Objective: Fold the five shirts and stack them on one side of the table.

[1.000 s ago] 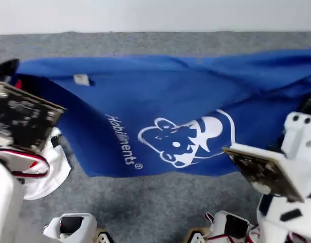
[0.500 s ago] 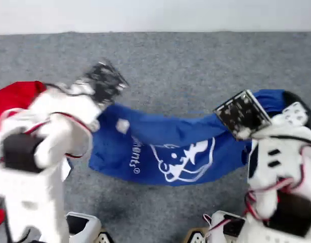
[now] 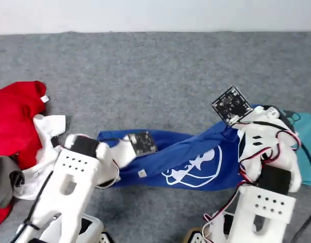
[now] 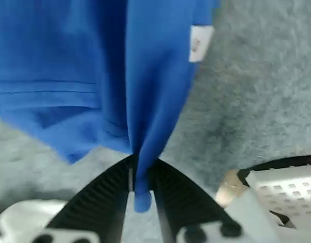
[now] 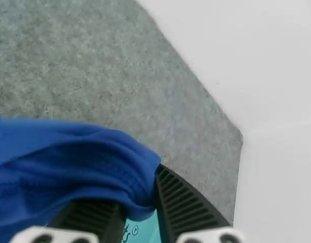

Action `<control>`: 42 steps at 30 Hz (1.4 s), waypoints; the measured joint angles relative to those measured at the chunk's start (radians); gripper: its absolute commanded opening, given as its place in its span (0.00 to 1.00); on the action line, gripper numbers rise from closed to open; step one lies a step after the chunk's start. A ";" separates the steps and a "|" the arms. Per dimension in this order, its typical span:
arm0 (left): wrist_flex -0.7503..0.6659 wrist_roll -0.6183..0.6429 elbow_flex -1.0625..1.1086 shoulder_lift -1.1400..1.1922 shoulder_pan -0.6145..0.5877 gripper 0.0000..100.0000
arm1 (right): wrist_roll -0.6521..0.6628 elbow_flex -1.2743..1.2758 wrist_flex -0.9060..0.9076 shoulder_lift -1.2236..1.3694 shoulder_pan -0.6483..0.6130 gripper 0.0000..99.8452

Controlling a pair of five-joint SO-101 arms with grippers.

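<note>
Fingers [image 4: 102, 191] pinching blue shirt [image 4: 69, 50], print [image 3: 195, 169] partly hidden

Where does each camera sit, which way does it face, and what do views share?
High view: fixed above the table, looking down on the grey mat; left arm, right arm and blue shirt show.
Left wrist view: on the left arm, looking along the left tool, shut on the shirt.
Right wrist view: on the right arm, looking past the right tool to the mat's edge.
Shared: all three show the blue shirt.
</note>
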 measured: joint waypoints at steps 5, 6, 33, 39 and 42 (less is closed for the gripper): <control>0.064 0.000 -0.026 0.000 0.002 0.13 | 0.000 0.000 -0.032 0.000 0.052 0.01; 0.083 0.000 -0.054 0.000 -0.009 0.13 | 0.000 0.000 -0.035 0.000 0.069 0.01; -0.124 0.333 -0.003 0.000 0.358 0.18 | 0.000 0.000 -0.038 0.000 0.100 0.01; -0.207 0.353 0.049 0.000 0.364 0.18 | 0.000 0.000 -0.038 0.000 0.100 0.01; -0.245 0.353 0.077 0.005 0.365 0.18 | 0.000 0.000 -0.038 0.000 0.100 0.01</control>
